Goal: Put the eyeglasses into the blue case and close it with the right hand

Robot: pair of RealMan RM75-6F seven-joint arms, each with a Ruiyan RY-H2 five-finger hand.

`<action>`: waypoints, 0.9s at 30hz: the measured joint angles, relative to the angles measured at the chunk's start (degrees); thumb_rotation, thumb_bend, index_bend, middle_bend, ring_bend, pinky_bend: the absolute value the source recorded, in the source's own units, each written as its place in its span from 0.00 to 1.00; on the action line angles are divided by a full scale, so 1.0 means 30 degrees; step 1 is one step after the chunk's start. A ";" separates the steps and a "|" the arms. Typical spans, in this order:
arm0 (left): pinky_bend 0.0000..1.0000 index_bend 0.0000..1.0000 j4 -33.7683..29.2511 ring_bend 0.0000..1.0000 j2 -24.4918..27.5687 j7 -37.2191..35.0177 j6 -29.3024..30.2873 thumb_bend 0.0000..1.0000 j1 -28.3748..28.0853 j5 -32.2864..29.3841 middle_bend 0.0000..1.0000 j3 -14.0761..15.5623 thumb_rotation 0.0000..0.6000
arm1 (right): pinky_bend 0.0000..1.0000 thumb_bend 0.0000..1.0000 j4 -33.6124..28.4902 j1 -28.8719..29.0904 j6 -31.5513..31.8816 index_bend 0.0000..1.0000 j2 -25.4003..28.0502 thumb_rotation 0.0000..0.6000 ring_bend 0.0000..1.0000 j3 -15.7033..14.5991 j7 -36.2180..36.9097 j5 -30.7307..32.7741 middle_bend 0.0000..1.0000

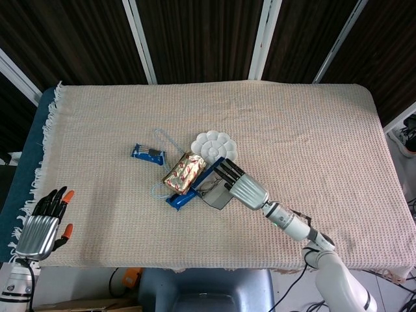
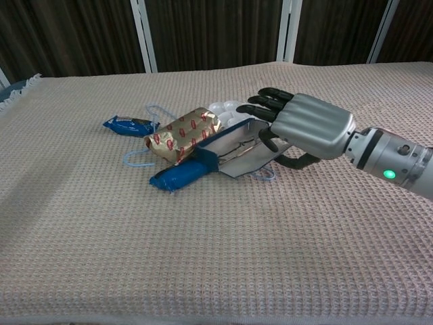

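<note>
Lying open just beyond the right hand (image 2: pixel 308 125), the blue case (image 2: pixel 223 150) holds the eyeglasses (image 2: pixel 238 147); partly closed fingers rest on its lid, gripping its edge, long axis running leftward.

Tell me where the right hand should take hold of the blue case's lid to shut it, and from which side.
Probably the free long edge of the lid, approached from the right hand's own side. The lid lies folded out flat toward that hand, hinged along the blue case, eyeglasses inside.
</note>
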 measured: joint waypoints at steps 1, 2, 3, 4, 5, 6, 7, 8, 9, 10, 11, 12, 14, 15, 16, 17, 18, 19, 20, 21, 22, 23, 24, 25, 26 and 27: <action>0.16 0.00 0.0001 0.00 0.0000 0.0001 0.0003 0.40 0.0000 0.0022 0.00 0.0012 1.00 | 0.00 0.59 -0.0070 -0.0139 0.0127 0.83 0.0122 1.00 0.00 -0.0097 -0.0026 -0.0081 0.16; 0.16 0.00 -0.0004 0.00 0.0000 0.0003 0.0003 0.40 -0.0001 0.0057 0.00 0.0030 1.00 | 0.00 0.59 -0.0133 -0.0286 0.0253 0.83 0.0252 1.00 0.00 -0.0196 -0.0052 -0.0163 0.16; 0.16 0.00 -0.0010 0.00 0.0001 0.0007 0.0007 0.40 0.0002 0.0088 0.00 0.0048 1.00 | 0.00 0.59 -0.0226 -0.0488 0.0430 0.83 0.0430 1.00 0.00 -0.0322 -0.0095 -0.0270 0.16; 0.16 0.00 -0.0016 0.00 0.0003 0.0009 0.0016 0.40 0.0006 0.0121 0.00 0.0065 1.00 | 0.00 0.59 -0.0304 -0.0630 0.0567 0.83 0.0562 1.00 0.00 -0.0400 -0.0128 -0.0337 0.16; 0.16 0.00 -0.0025 0.00 0.0006 0.0011 0.0039 0.40 0.0013 0.0168 0.00 0.0083 1.00 | 0.00 0.59 -0.0386 -0.0764 0.0708 0.83 0.0684 1.00 0.00 -0.0467 -0.0150 -0.0395 0.16; 0.16 0.00 -0.0031 0.00 0.0007 0.0018 0.0070 0.40 0.0024 0.0209 0.00 0.0100 1.00 | 0.00 0.59 -0.0500 -0.0946 0.0900 0.83 0.0821 1.00 0.00 -0.0535 -0.0152 -0.0450 0.16; 0.16 0.00 -0.0036 0.00 0.0006 0.0025 0.0102 0.40 0.0038 0.0245 0.00 0.0117 1.00 | 0.00 0.59 -0.0598 -0.1102 0.1050 0.83 0.0942 1.00 0.00 -0.0581 -0.0139 -0.0485 0.16; 0.16 0.00 -0.0042 0.00 0.0004 0.0029 0.0130 0.40 0.0053 0.0283 0.00 0.0136 1.00 | 0.00 0.59 -0.0706 -0.1269 0.1200 0.83 0.1076 1.00 0.00 -0.0629 -0.0128 -0.0521 0.16; 0.16 0.00 -0.0047 0.00 0.0005 0.0030 0.0142 0.40 0.0061 0.0307 0.00 0.0149 1.00 | 0.00 0.59 -0.0858 -0.1487 0.1401 0.83 0.1262 1.00 0.00 -0.0695 -0.0119 -0.0574 0.16; 0.16 0.00 -0.0050 0.00 0.0006 0.0028 0.0155 0.40 0.0068 0.0322 0.00 0.0156 1.00 | 0.00 0.59 -0.0975 -0.1631 0.1547 0.83 0.1398 1.00 0.00 -0.0743 -0.0114 -0.0614 0.16; 0.16 0.00 -0.0051 0.00 0.0006 0.0027 0.0173 0.40 0.0075 0.0342 0.00 0.0160 1.00 | 0.00 0.59 -0.1077 -0.1775 0.1688 0.83 0.1522 1.00 0.00 -0.0790 -0.0104 -0.0653 0.16; 0.16 0.00 -0.0053 0.00 0.0006 0.0024 0.0187 0.40 0.0082 0.0355 0.00 0.0164 1.00 | 0.00 0.59 -0.1203 -0.1977 0.1872 0.83 0.1674 1.00 0.00 -0.0854 -0.0088 -0.0703 0.16; 0.16 0.00 -0.0057 0.00 0.0008 0.0010 0.0216 0.40 0.0092 0.0389 0.00 0.0169 1.00 | 0.00 0.59 -0.1389 -0.2301 0.2159 0.83 0.1868 1.00 0.00 -0.0964 -0.0053 -0.0790 0.16; 0.16 0.00 -0.0055 0.00 0.0008 0.0012 0.0218 0.40 0.0092 0.0404 0.00 0.0173 1.00 | 0.00 0.59 -0.1494 -0.2500 0.2369 0.83 0.2034 1.00 0.00 -0.1043 -0.0052 -0.0862 0.16; 0.16 0.00 -0.0056 0.00 0.0007 0.0013 0.0217 0.40 0.0092 0.0420 0.00 0.0181 1.00 | 0.00 0.59 -0.1567 -0.2636 0.2536 0.83 0.2160 1.00 0.00 -0.1101 -0.0067 -0.0922 0.16; 0.16 0.00 -0.0061 0.00 0.0005 0.0017 0.0215 0.40 0.0092 0.0442 0.00 0.0194 1.00 | 0.00 0.59 -0.1642 -0.2784 0.2697 0.83 0.2279 1.00 0.00 -0.1152 -0.0085 -0.0973 0.16; 0.16 0.00 -0.0062 0.00 0.0003 0.0023 0.0216 0.40 0.0092 0.0453 0.00 0.0198 1.00 | 0.00 0.59 -0.1775 -0.2984 0.2877 0.83 0.2428 1.00 0.00 -0.1208 -0.0086 -0.1025 0.16; 0.16 0.00 -0.0062 0.00 0.0001 0.0035 0.0222 0.40 0.0095 0.0470 0.00 0.0205 1.00 | 0.00 0.59 -0.1891 -0.3130 0.2957 0.83 0.2534 1.00 0.00 -0.1240 -0.0064 -0.1050 0.16; 0.16 0.00 -0.0065 0.00 0.0000 0.0036 0.0239 0.40 0.0105 0.0487 0.00 0.0212 1.00 | 0.00 0.59 -0.2006 -0.3275 0.3006 0.83 0.2638 1.00 0.00 -0.1272 -0.0033 -0.1069 0.16; 0.16 0.00 -0.0070 0.00 0.0003 0.0034 0.0256 0.40 0.0111 0.0500 0.00 0.0214 1.00 | 0.00 0.59 -0.2156 -0.3469 0.3063 0.83 0.2782 1.00 0.00 -0.1331 0.0008 -0.1105 0.16; 0.16 0.00 -0.0073 0.00 0.0007 0.0034 0.0274 0.40 0.0120 0.0507 0.00 0.0213 1.00 | 0.00 0.59 -0.2254 -0.3615 0.3118 0.83 0.2899 1.00 0.00 -0.1391 0.0022 -0.1146 0.16; 0.16 0.00 -0.0079 0.00 0.0010 0.0023 0.0291 0.40 0.0128 0.0512 0.00 0.0210 1.00 | 0.00 0.59 -0.2344 -0.3763 0.3190 0.83 0.3021 1.00 0.00 -0.1454 0.0018 -0.1193 0.16; 0.16 0.00 -0.0082 0.00 0.0014 0.0016 0.0296 0.40 0.0132 0.0521 0.00 0.0213 1.00 | 0.00 0.59 -0.2473 -0.3965 0.3313 0.83 0.3187 1.00 0.00 -0.1538 0.0006 -0.1260 0.16; 0.16 0.00 -0.0084 0.00 0.0020 0.0002 0.0299 0.40 0.0136 0.0533 0.00 0.0219 1.00 | 0.00 0.59 -0.2582 -0.4124 0.3420 0.83 0.3312 1.00 0.00 -0.1600 0.0004 -0.1309 0.16; 0.16 0.00 -0.0086 0.00 0.0026 -0.0020 0.0306 0.40 0.0139 0.0554 0.00 0.0225 1.00 | 0.00 0.59 -0.2699 -0.4291 0.3536 0.83 0.3437 1.00 0.00 -0.1662 0.0006 -0.1357 0.16; 0.16 0.00 -0.0085 0.00 0.0030 -0.0028 0.0315 0.40 0.0142 0.0569 0.00 0.0228 1.00 | 0.00 0.59 -0.2865 -0.4524 0.3694 0.83 0.3608 1.00 0.00 -0.1748 0.0015 -0.1422 0.16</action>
